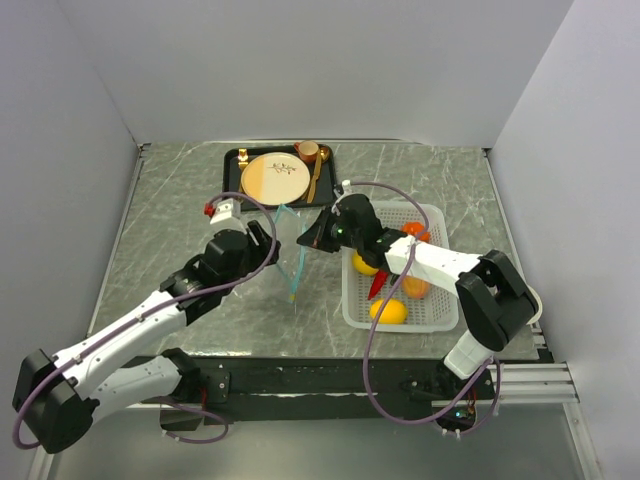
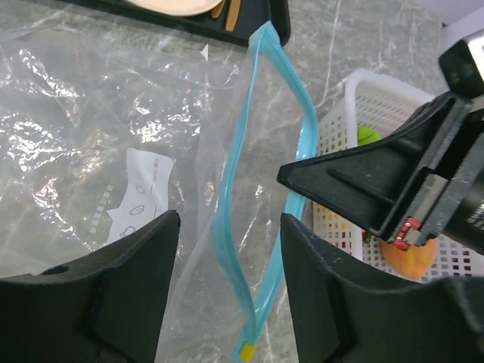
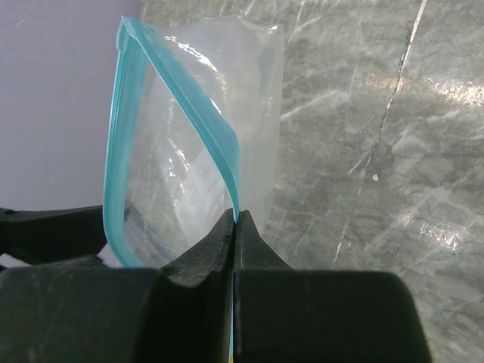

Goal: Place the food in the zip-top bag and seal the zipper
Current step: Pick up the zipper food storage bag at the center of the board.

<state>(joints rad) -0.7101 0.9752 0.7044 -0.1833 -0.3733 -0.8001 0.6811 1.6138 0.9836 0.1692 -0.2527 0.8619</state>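
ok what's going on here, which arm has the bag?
The right gripper is shut on the zipper, pinching one lip of the zip-top bag, whose mouth gapes open. The left gripper is open, straddling the bag's open edge. The food lies in the white basket; none is bagged yet.

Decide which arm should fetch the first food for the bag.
Probably right: the food basket is on the right arm's side, while the left gripper is closing on the bag's edge, to hold the zip-top bag mouth open.
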